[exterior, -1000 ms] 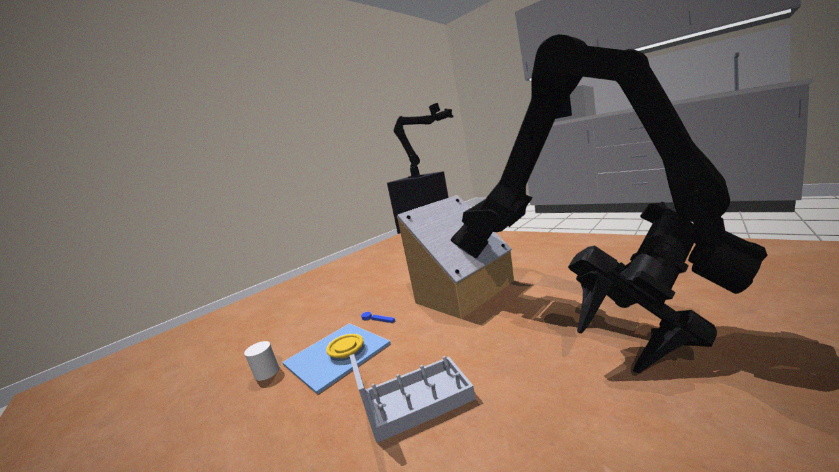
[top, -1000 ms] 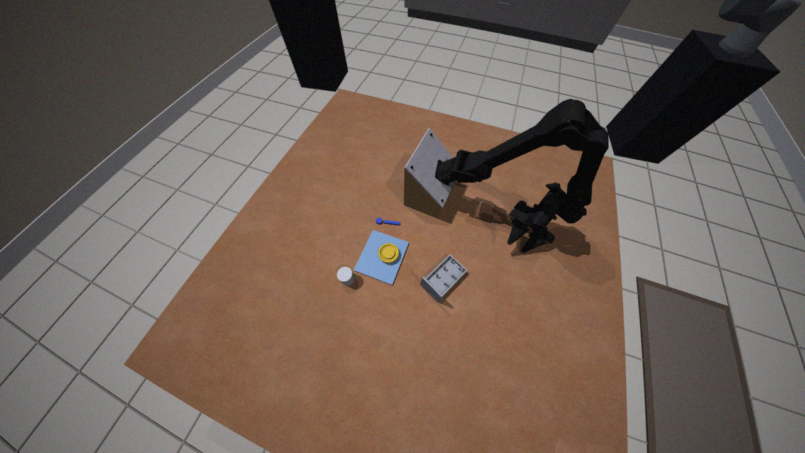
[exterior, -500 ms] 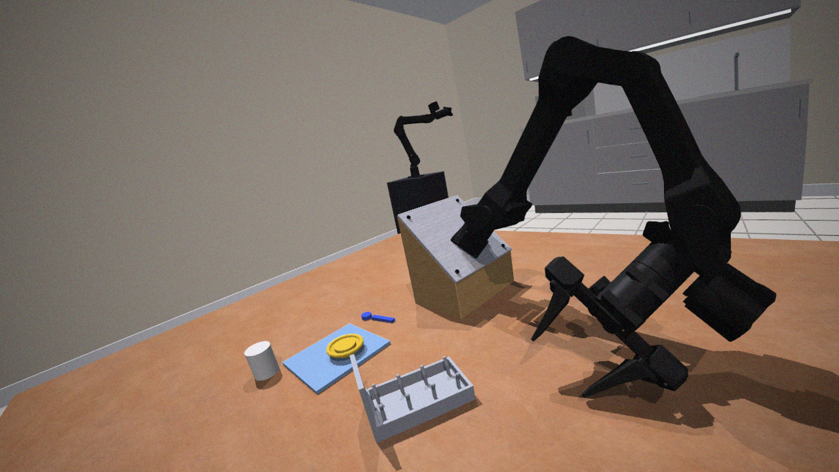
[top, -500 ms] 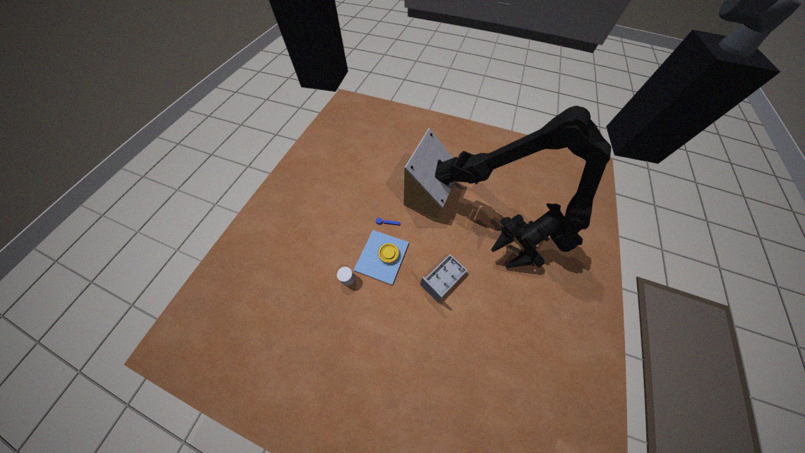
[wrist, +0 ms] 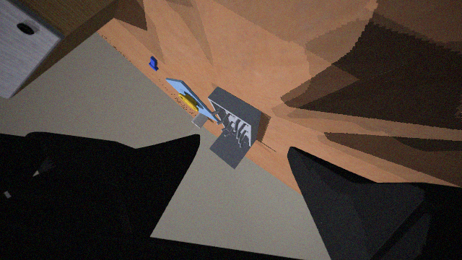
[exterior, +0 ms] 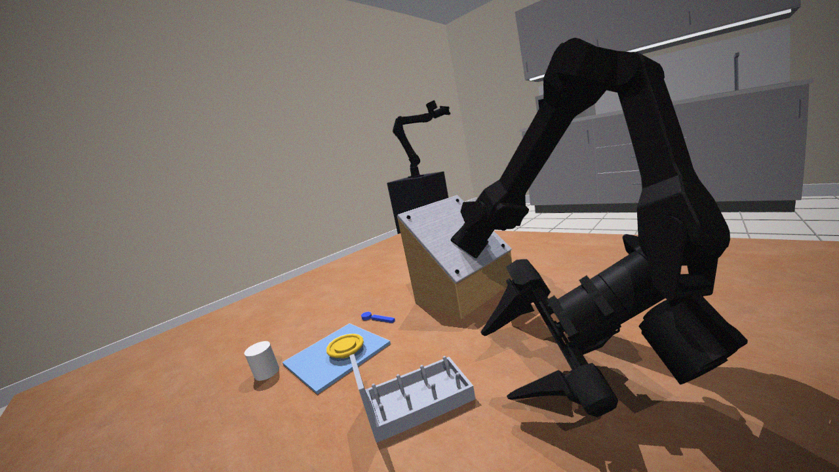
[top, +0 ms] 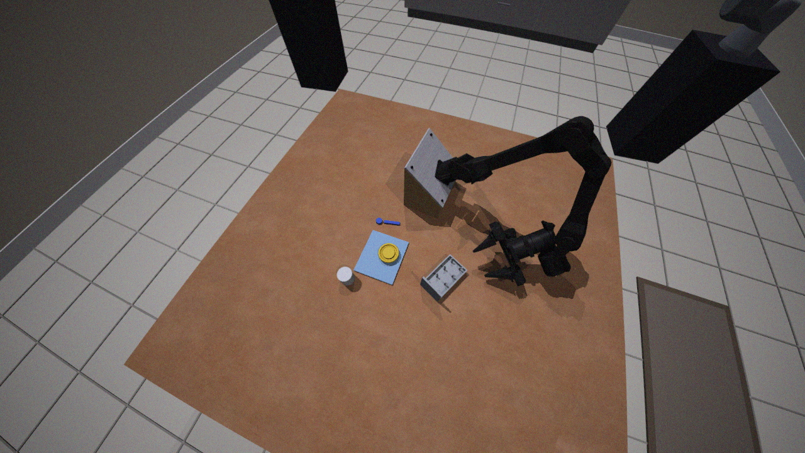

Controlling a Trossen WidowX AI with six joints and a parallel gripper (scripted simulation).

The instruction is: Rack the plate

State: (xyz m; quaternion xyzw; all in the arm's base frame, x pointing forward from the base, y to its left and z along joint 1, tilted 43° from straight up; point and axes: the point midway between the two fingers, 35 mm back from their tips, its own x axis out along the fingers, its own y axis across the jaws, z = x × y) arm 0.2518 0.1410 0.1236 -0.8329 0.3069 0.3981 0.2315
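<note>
Yellow plate (top: 388, 253) is lying flat on a light blue mat (top: 375, 263), near the desk (top: 315, 349) centre in the top view. Grey dish rack (top: 444, 275) is sitting just beside the mat at about 4 o'clock from the plate, slots bare. White cup (top: 344, 275) is standing at 8 o'clock of the plate, just off the mat corner; small blue spoon (top: 388, 221) is lying at 12 o'clock. Gripper (top: 499, 258) is hanging low at 3 o'clock of the rack, well apart from the plate, spread wide and carrying nothing, pointing roughly toward the rack and plate. The arm's base is sitting on a slanted metal-topped block (top: 427, 168) at 1 o'clock of the plate. Step in hand looks like the approach, nothing grasped yet. Next move is probably calling for travel over the rack to the plate, then fingers straddling the rim.
</note>
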